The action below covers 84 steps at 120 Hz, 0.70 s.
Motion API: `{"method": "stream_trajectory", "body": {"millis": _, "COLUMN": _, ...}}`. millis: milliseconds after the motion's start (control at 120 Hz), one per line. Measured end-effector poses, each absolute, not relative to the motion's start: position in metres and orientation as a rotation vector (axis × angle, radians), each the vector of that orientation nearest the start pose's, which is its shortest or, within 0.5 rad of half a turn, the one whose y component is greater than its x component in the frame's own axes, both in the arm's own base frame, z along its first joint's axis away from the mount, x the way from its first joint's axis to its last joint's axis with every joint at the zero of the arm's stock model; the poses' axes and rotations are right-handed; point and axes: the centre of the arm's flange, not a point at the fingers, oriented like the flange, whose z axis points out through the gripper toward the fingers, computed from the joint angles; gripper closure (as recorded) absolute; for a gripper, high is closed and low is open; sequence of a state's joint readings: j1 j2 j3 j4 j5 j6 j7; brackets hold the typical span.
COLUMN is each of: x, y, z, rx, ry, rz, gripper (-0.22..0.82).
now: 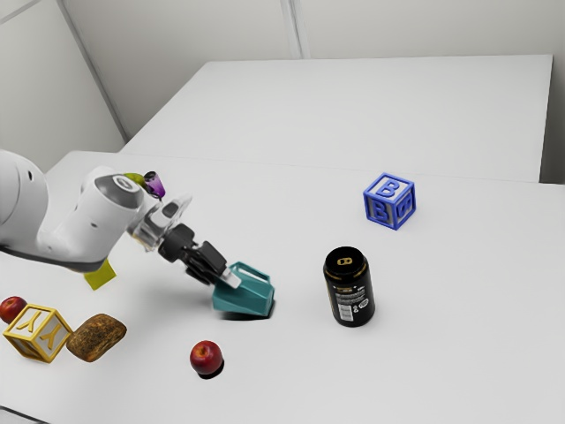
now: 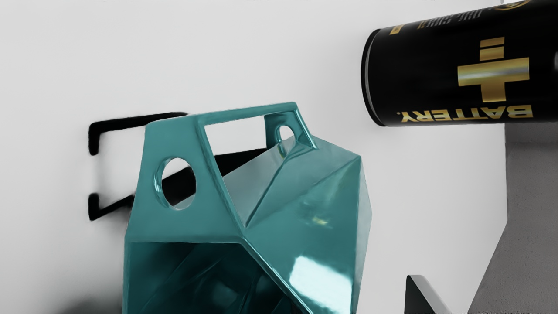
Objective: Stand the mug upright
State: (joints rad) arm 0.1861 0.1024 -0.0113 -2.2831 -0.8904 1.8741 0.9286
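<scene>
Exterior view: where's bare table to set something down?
Wide bare table lies to the exterior view's right of the black battery and blue block; another patch separates that block from the gripper. Between mug and battery it's narrower. Crowded: the exterior view's lower left, with yellow block, brown lump and red apple, and around the mug and gripper.

**Glossy faceted teal mug [image 2: 305,226] shows dark hollow**

Its angular handle [image 2: 172,139] has round holes. A black cylindrical battery with gold lettering [image 2: 427,78] is apart from it, by the white tabletop [image 2: 261,52]. One black-and-grey fingertip [image 2: 418,296] is near the mug.
</scene>
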Motion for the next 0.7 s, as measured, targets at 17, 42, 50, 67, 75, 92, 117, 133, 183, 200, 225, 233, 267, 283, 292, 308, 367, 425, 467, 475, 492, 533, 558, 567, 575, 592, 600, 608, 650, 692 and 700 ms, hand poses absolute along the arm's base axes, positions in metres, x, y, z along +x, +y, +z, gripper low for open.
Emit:
{"method": "stream_trajectory", "body": {"millis": 17, "x": 0.486, "y": 0.025, "z": 0.3, "rx": 2.231, "ry": -0.28, "rz": -0.005, "gripper": 0.54}}
{"method": "stream_trajectory", "body": {"millis": 42, "x": 0.487, "y": 0.024, "z": 0.301, "rx": 2.228, "ry": -0.291, "rz": -0.002, "gripper": 0.57}}
{"method": "stream_trajectory", "body": {"millis": 50, "x": 0.487, "y": 0.023, "z": 0.302, "rx": 2.227, "ry": -0.294, "rz": -0.001, "gripper": 0.58}}
{"method": "stream_trajectory", "body": {"millis": 67, "x": 0.487, "y": 0.023, "z": 0.302, "rx": 2.225, "ry": -0.301, "rz": 0.0, "gripper": 0.6}}
{"method": "stream_trajectory", "body": {"millis": 75, "x": 0.487, "y": 0.022, "z": 0.302, "rx": 2.224, "ry": -0.304, "rz": 0.001, "gripper": 0.61}}
{"method": "stream_trajectory", "body": {"millis": 92, "x": 0.487, "y": 0.022, "z": 0.303, "rx": 2.223, "ry": -0.31, "rz": 0.004, "gripper": 0.62}}
{"method": "stream_trajectory", "body": {"millis": 117, "x": 0.488, "y": 0.021, "z": 0.304, "rx": 2.221, "ry": -0.319, "rz": 0.006, "gripper": 0.64}}
{"method": "stream_trajectory", "body": {"millis": 133, "x": 0.488, "y": 0.02, "z": 0.304, "rx": 2.22, "ry": -0.325, "rz": 0.008, "gripper": 0.66}}
{"method": "stream_trajectory", "body": {"millis": 183, "x": 0.488, "y": 0.018, "z": 0.305, "rx": 2.218, "ry": -0.344, "rz": 0.011, "gripper": 0.69}}
{"method": "stream_trajectory", "body": {"millis": 200, "x": 0.488, "y": 0.017, "z": 0.305, "rx": 2.217, "ry": -0.35, "rz": 0.012, "gripper": 0.7}}
{"method": "stream_trajectory", "body": {"millis": 225, "x": 0.488, "y": 0.016, "z": 0.305, "rx": 2.216, "ry": -0.358, "rz": 0.013, "gripper": 0.71}}
{"method": "stream_trajectory", "body": {"millis": 233, "x": 0.488, "y": 0.016, "z": 0.306, "rx": 2.216, "ry": -0.361, "rz": 0.013, "gripper": 0.71}}
{"method": "stream_trajectory", "body": {"millis": 267, "x": 0.488, "y": 0.015, "z": 0.306, "rx": 2.215, "ry": -0.369, "rz": 0.015, "gripper": 0.73}}
{"method": "stream_trajectory", "body": {"millis": 283, "x": 0.488, "y": 0.015, "z": 0.306, "rx": 2.215, "ry": -0.373, "rz": 0.016, "gripper": 0.73}}
{"method": "stream_trajectory", "body": {"millis": 292, "x": 0.488, "y": 0.015, "z": 0.306, "rx": 2.215, "ry": -0.374, "rz": 0.016, "gripper": 0.73}}
{"method": "stream_trajectory", "body": {"millis": 308, "x": 0.488, "y": 0.015, "z": 0.306, "rx": 2.214, "ry": -0.378, "rz": 0.018, "gripper": 0.74}}
{"method": "stream_trajectory", "body": {"millis": 367, "x": 0.488, "y": 0.015, "z": 0.307, "rx": 2.214, "ry": -0.389, "rz": 0.023, "gripper": 0.75}}
{"method": "stream_trajectory", "body": {"millis": 425, "x": 0.488, "y": 0.015, "z": 0.311, "rx": 2.215, "ry": -0.404, "rz": 0.035, "gripper": 0.75}}
{"method": "stream_trajectory", "body": {"millis": 467, "x": 0.489, "y": 0.014, "z": 0.316, "rx": 2.217, "ry": -0.419, "rz": 0.047, "gripper": 0.75}}
{"method": "stream_trajectory", "body": {"millis": 475, "x": 0.489, "y": 0.013, "z": 0.317, "rx": 2.217, "ry": -0.423, "rz": 0.049, "gripper": 0.75}}
{"method": "stream_trajectory", "body": {"millis": 492, "x": 0.489, "y": 0.012, "z": 0.319, "rx": 2.218, "ry": -0.43, "rz": 0.053, "gripper": 0.76}}
{"method": "stream_trajectory", "body": {"millis": 533, "x": 0.489, "y": 0.008, "z": 0.325, "rx": 2.221, "ry": -0.454, "rz": 0.066, "gripper": 0.76}}
{"method": "stream_trajectory", "body": {"millis": 558, "x": 0.489, "y": 0.004, "z": 0.33, "rx": 2.223, "ry": -0.471, "rz": 0.076, "gripper": 0.77}}
{"method": "stream_trajectory", "body": {"millis": 567, "x": 0.489, "y": 0.003, "z": 0.332, "rx": 2.224, "ry": -0.477, "rz": 0.079, "gripper": 0.77}}
{"method": "stream_trajectory", "body": {"millis": 575, "x": 0.489, "y": 0.002, "z": 0.333, "rx": 2.226, "ry": -0.484, "rz": 0.082, "gripper": 0.77}}
{"method": "stream_trajectory", "body": {"millis": 592, "x": 0.489, "y": 0.0, "z": 0.337, "rx": 2.231, "ry": -0.499, "rz": 0.089, "gripper": 0.77}}
{"method": "stream_trajectory", "body": {"millis": 600, "x": 0.489, "y": -0.001, "z": 0.339, "rx": 2.234, "ry": -0.506, "rz": 0.092, "gripper": 0.77}}
{"method": "stream_trajectory", "body": {"millis": 608, "x": 0.489, "y": -0.003, "z": 0.341, "rx": 2.236, "ry": -0.514, "rz": 0.095, "gripper": 0.77}}
{"method": "stream_trajectory", "body": {"millis": 650, "x": 0.489, "y": -0.009, "z": 0.35, "rx": 2.253, "ry": -0.558, "rz": 0.108, "gripper": 0.76}}
{"method": "stream_trajectory", "body": {"millis": 692, "x": 0.489, "y": -0.014, "z": 0.36, "rx": 2.279, "ry": -0.611, "rz": 0.124, "gripper": 0.77}}
{"method": "stream_trajectory", "body": {"millis": 700, "x": 0.489, "y": -0.015, "z": 0.362, "rx": 2.285, "ry": -0.621, "rz": 0.126, "gripper": 0.77}}
